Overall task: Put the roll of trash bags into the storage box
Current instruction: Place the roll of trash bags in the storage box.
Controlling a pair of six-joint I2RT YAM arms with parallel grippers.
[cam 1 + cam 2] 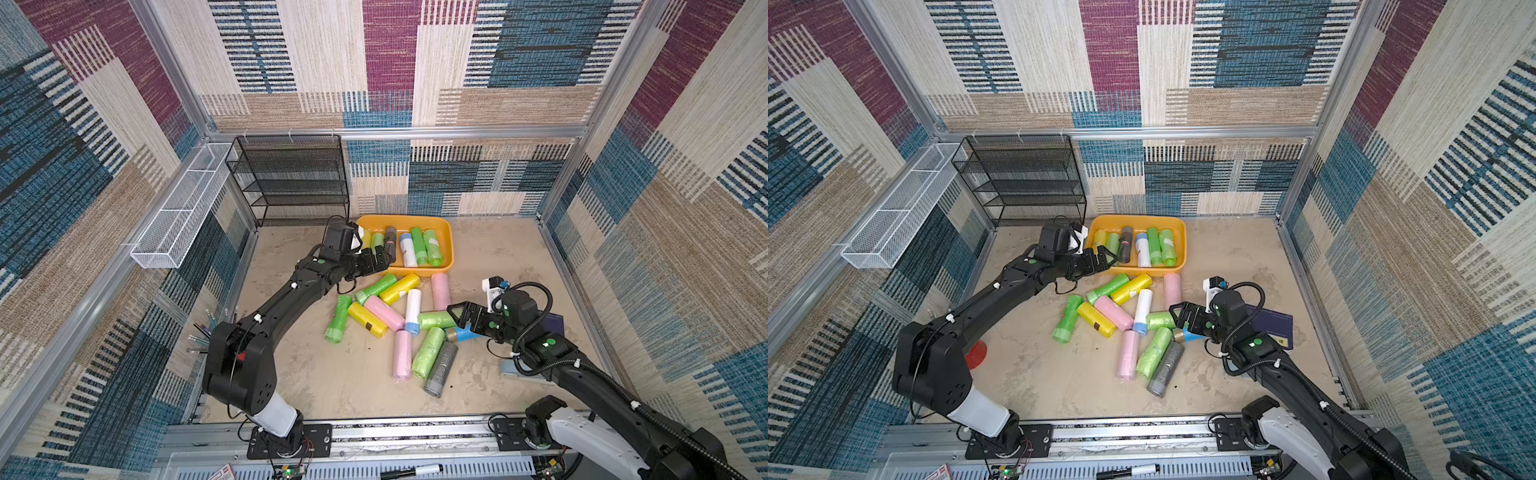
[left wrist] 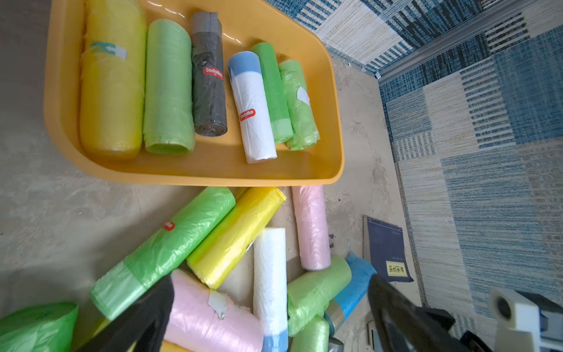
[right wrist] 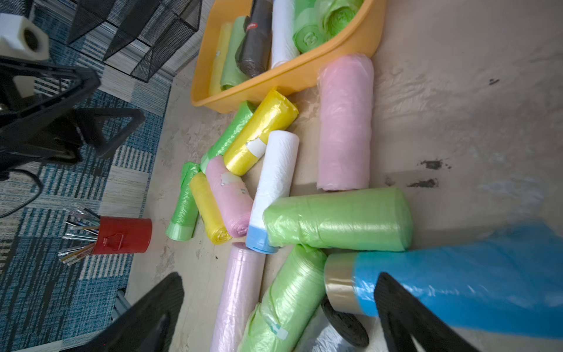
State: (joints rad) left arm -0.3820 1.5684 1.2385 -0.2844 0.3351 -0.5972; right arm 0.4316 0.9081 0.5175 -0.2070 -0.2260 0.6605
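The orange-yellow storage box (image 1: 448,232) (image 1: 1182,235) (image 2: 213,179) (image 3: 292,79) sits at the back of the table with several rolls of trash bags lying in it. Several more rolls lie in a loose pile (image 1: 390,316) in front of it. My left gripper (image 1: 380,258) (image 2: 270,282) hangs open and empty at the box's near-left corner. My right gripper (image 1: 459,316) (image 3: 279,279) is open and empty low over the pile's right side. Below its jaws are a green roll (image 3: 286,298) and a blue roll (image 3: 457,274) with a gold end.
A black mesh rack (image 1: 291,183) stands at the back left, with a long white wire basket (image 1: 178,216) on the left wall. A red pen cup (image 1: 976,353) stands by the left arm. Under the right arm lies a dark blue booklet (image 1: 1273,326).
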